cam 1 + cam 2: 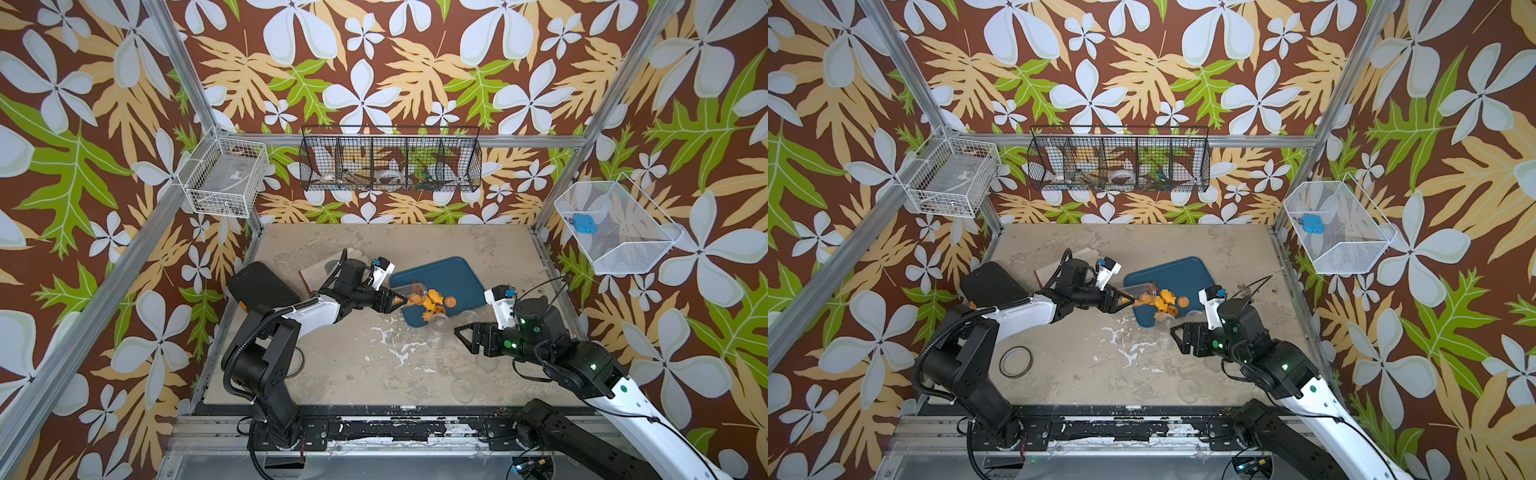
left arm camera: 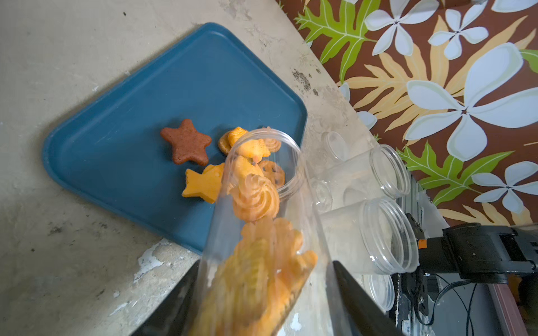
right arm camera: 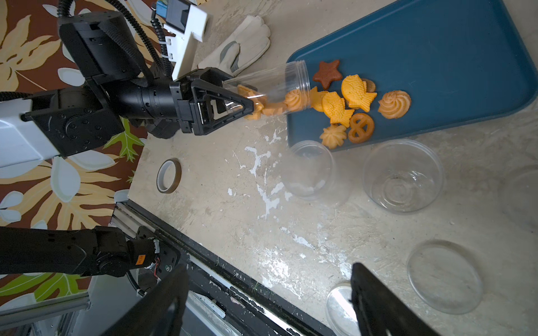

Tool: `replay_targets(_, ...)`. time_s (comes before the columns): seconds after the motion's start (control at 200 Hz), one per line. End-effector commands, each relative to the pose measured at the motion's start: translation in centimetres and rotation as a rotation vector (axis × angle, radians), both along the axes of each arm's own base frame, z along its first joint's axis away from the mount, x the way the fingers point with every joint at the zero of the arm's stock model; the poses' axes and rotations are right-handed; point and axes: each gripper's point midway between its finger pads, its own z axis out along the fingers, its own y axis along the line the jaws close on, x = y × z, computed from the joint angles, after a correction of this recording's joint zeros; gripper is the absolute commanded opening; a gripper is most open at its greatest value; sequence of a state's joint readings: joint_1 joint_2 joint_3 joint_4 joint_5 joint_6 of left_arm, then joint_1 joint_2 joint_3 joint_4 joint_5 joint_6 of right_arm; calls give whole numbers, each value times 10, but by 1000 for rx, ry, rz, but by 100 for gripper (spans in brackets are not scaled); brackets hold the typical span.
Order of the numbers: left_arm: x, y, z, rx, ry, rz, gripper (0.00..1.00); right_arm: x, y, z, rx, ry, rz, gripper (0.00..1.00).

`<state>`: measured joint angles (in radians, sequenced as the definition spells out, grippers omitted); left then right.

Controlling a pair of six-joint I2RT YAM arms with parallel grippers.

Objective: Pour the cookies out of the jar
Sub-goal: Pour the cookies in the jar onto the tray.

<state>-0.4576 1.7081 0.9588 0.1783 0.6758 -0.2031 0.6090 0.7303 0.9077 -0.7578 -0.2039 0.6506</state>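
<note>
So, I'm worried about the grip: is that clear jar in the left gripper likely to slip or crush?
Likely slippery: the jar looks like smooth clear plastic, pinched near its base by the left gripper. Probably stiff enough, since its wall shows no denting. Probably light: several cookies already lie on the tray.

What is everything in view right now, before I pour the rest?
tray: one, blue, middle of table.
jar: one, clear, tipped, mouth over the tray.
cookies: about eight, orange, yellow and brown, on tray; more inside jar.
empty jars: at least two, clear, upright beside tray.
lids: two, clear, flat near front edge.
tape roll: one, brown, table's left front.
glove: one, pale, left of tray.
wire baskets: three, two white, one black, hung above table.
left gripper: black, shut on jar.
right gripper: black, open, empty, near empty jars.
</note>
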Motion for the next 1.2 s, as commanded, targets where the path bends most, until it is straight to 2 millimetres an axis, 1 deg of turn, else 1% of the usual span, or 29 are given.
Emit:
replay_targets(0.0, 0, 2, -14, 48, 123, 48, 31, 3, 3, 4, 22, -8, -4, 87)
replay_targets(0.17, 2, -4, -25, 101, 215, 73, 31, 3, 5, 2, 33, -2, -3, 87)
replay_targets(0.33, 9, -7, -32, 155, 301, 131, 32, 2, 5, 1, 39, 0, -2, 87)
replay_targets(0.44, 10, -16, -27, 152, 292, 119, 31, 1, 4, 0, 41, 2, -4, 87)
replay_targets(0.746, 21, -23, -22, 150, 272, 132, 31, -1, 3, -1, 42, 2, -3, 87)
replay_targets(0.946, 32, -32, -11, 128, 255, 127, 31, -1, 3, 1, 44, -1, -3, 87)
replay_targets(1.076, 26, -30, -10, 129, 241, 108, 31, 0, 3, 1, 41, -4, -2, 87)
replay_targets(1.191, 18, -23, -16, 158, 244, 107, 31, 0, 3, 0, 40, -3, -2, 87)
